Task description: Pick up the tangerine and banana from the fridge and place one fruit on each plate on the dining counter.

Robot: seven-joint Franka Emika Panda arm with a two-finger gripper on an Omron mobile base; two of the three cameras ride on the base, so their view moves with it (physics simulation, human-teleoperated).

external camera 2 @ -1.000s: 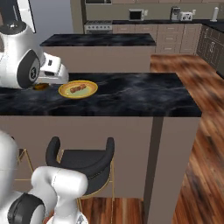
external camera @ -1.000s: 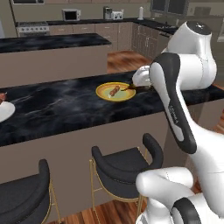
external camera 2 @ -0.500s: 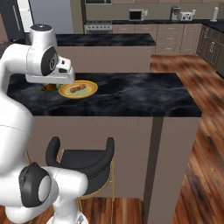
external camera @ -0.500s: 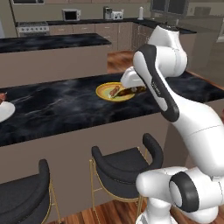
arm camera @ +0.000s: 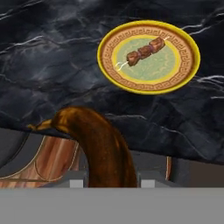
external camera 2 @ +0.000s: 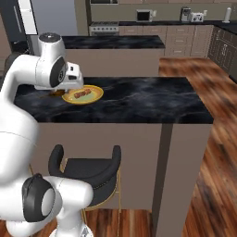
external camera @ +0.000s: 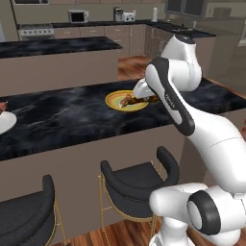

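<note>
Holding banana (arm camera: 103,148) near yellow plate (arm camera: 148,85)

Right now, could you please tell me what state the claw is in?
Claw: closed on the banana, above the dining counter near the yellow plate.

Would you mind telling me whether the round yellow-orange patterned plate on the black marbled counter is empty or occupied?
Occupied: the yellow-orange patterned plate already carries a skewer of brown chunks, while the brown banana is off it, at the gripper.

Wood floor (external camera 2: 217,152), taupe cabinets (external camera 2: 185,32) — black stools (external camera: 139,185), microwave (external camera 2: 144,15)
</note>
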